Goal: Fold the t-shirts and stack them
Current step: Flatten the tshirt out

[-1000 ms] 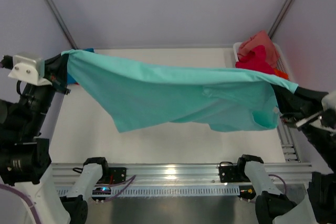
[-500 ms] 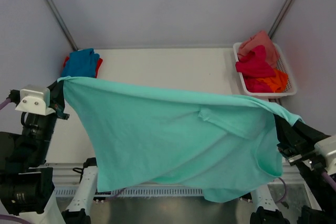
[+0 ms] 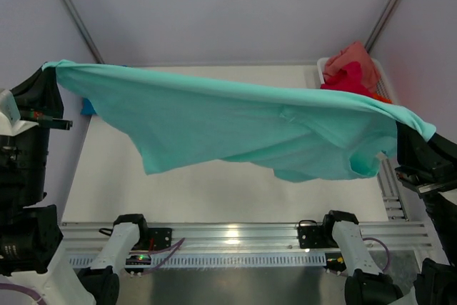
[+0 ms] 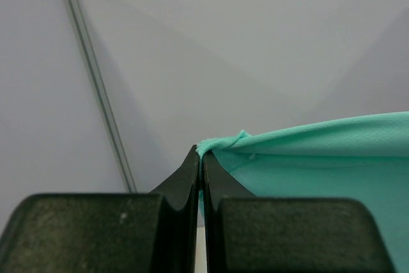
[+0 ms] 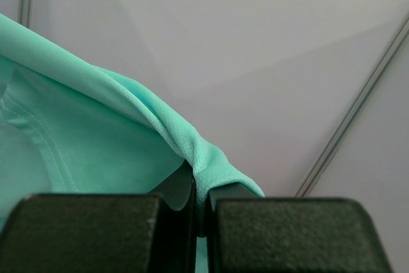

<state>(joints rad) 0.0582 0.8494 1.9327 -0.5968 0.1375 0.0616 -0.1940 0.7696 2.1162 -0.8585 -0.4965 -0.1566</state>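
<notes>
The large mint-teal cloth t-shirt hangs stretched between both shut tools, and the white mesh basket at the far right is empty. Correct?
No: the white mesh basket is not empty; the top external view shows a salmon-pink t-shirt and a magenta t-shirt in it. The mint-teal t-shirt does hang stretched between the left tool and right tool, both shut.

- mint-teal t-shirt (image 3: pixel 235 130): soft matt cloth, and up close it's a fine pinhole knit
- left gripper (image 4: pixel 200 161) and right gripper (image 5: pixel 199 190): black matt plastic, a bit grainy
- table (image 3: pixel 214 191): white, smooth, matt
- rail (image 3: pixel 235 233) at 6 o'clock: bare metal, shiny, catching glare
- basket (image 3: pixel 320 73) at 2 o'clock: white plastic
- magenta tee (image 3: pixel 346 80) and salmon tee (image 3: pixel 353 55) in it: soft matt cloth too
</notes>
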